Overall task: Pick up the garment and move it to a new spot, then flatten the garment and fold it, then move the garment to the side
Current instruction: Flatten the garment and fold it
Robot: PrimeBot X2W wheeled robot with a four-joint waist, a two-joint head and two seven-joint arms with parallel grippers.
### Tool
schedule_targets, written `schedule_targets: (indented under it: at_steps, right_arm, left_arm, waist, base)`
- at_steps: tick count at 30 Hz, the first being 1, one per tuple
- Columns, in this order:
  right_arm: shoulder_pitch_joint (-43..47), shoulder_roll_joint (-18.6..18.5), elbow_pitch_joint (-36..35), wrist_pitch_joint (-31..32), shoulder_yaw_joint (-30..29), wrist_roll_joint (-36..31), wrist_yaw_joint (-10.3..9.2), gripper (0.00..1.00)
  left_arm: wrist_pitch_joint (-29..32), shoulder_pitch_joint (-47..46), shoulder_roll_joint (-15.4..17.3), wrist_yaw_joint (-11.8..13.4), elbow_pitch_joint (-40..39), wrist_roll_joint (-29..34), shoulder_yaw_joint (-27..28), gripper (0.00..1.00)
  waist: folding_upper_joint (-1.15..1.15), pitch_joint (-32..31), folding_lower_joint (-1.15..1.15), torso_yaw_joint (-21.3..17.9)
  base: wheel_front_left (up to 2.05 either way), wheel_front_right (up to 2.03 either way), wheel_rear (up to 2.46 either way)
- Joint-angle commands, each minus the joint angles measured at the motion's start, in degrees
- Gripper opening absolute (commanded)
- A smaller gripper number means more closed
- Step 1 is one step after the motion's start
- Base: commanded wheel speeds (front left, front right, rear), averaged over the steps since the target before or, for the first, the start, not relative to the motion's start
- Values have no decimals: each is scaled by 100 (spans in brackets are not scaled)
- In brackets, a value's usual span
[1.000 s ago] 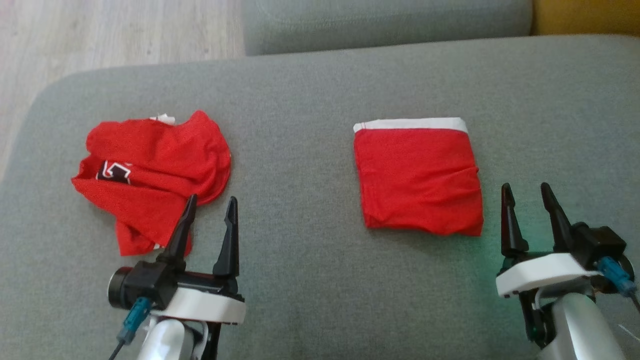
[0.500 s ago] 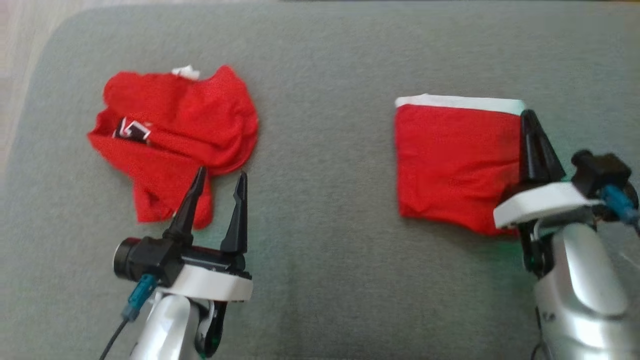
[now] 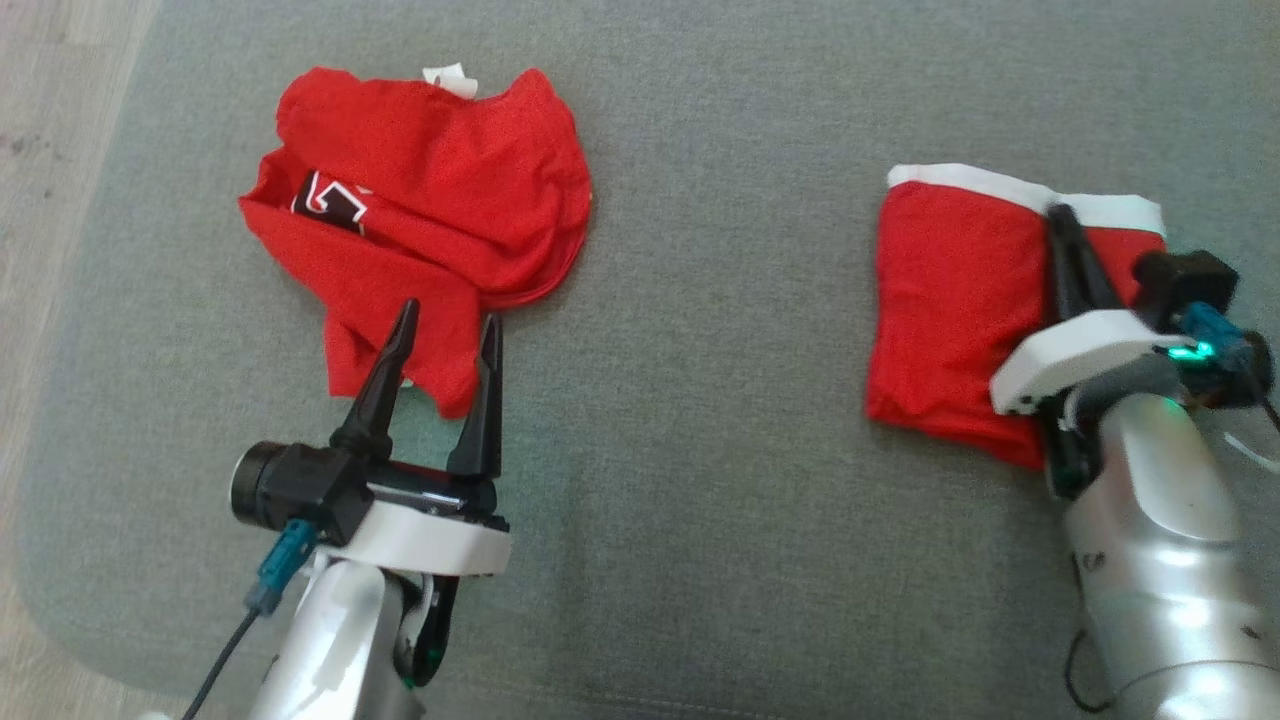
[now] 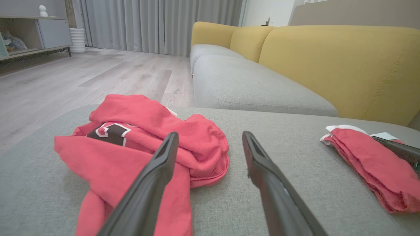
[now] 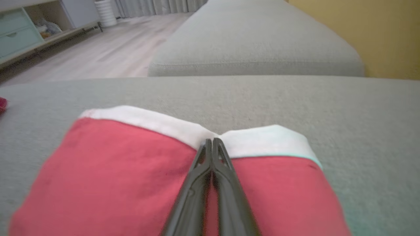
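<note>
A folded red garment [image 3: 950, 290] with a white band lies at the right of the grey cushion; it also shows in the right wrist view [image 5: 131, 170] and the left wrist view [image 4: 367, 154]. My right gripper [image 3: 1060, 215] lies shut on top of it, fingers pressed together, tips [image 5: 210, 141] at the white band, with no cloth seen between them. A crumpled red garment [image 3: 450, 190] with a black and white patch lies at the left [image 4: 137, 118]. My left gripper [image 3: 450, 312] stands open over its near tail [image 4: 210, 134], holding nothing.
The grey cushion [image 3: 700, 420] ends at a rounded left edge beside a wooden floor [image 3: 50, 120]. Beyond it stand a grey sofa seat [image 4: 246, 85] with a yellow backrest [image 4: 344, 65] and a low cabinet [image 4: 32, 32] far left.
The head camera has tilted down and shifted. My right gripper went from open beside the folded garment to shut on top of it. The left gripper stays open.
</note>
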Motion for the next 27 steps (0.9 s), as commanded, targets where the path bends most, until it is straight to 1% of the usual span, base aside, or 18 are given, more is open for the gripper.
schedule_targets:
  at_steps: [1,2,3,5,7,9,12,16,19,20,23,26,27]
  right_arm:
    - [-173,55,-102,-116,374,189,-5,0]
    - [-203,56,-131,-143,568,361,-5,0]
    - [-210,57,-239,-168,1016,719,-5,0]
    - [-181,57,-306,-176,1457,998,-5,0]
    - [-162,57,-185,-173,1842,1138,-5,0]
    - [-190,58,153,-28,2094,1210,-5,0]
    - [-279,58,590,69,2273,1367,-5,0]
    - [-337,58,701,-85,2326,1659,-5,0]
    - [-275,58,539,-164,2096,1651,-5,0]
    - [-235,58,378,-172,1930,1642,-5,0]
    - [103,58,-439,-178,1377,1529,-5,0]
    - [657,58,-1102,-179,1070,1492,-5,0]
    - [657,58,-1102,-179,1070,1492,-5,0]
  left_arm:
    - [-30,-149,20,12,-147,18,132,100]
    - [-30,-144,20,17,-146,12,129,100]
    - [-30,-127,20,27,-143,6,125,100]
    - [-30,-116,20,34,-146,-1,119,100]
    - [-30,-119,20,37,-150,-2,107,100]
    - [-30,-131,20,34,-149,4,89,100]
    - [-30,-125,20,29,-101,13,80,100]
    - [-30,-104,24,23,-17,48,173,100]
    - [-30,-61,24,16,-29,67,258,100]
    - [-30,-40,24,13,-67,68,293,100]
    - [-30,79,24,9,-185,36,432,100]
    - [-30,214,23,8,-207,49,508,100]
    - [-30,214,23,8,-207,49,508,100]
  waist:
    - [0,-69,-1,-38]
    - [0,-99,-1,-56]
    - [0,-150,-1,-109]
    - [0,-177,-1,-158]
    - [0,-190,-1,-211]
    - [0,-208,-1,-259]
    - [0,-288,-1,-317]
    - [0,-458,-1,-467]
    - [0,-623,-1,-610]
    - [0,-670,-1,-669]
    - [0,-821,-1,-867]
    - [0,-986,-1,-1036]
    - [0,-986,-1,-1036]
  base:
    - [0,0,0]
    - [0,0,0]
    - [0,0,0]
    - [0,0,0]
    - [0,0,0]
    - [0,0,0]
    - [0,0,0]
    - [0,0,0]
    - [0,0,0]
    - [0,0,0]
    - [0,0,0]
    - [0,0,0]
    - [0,0,0]
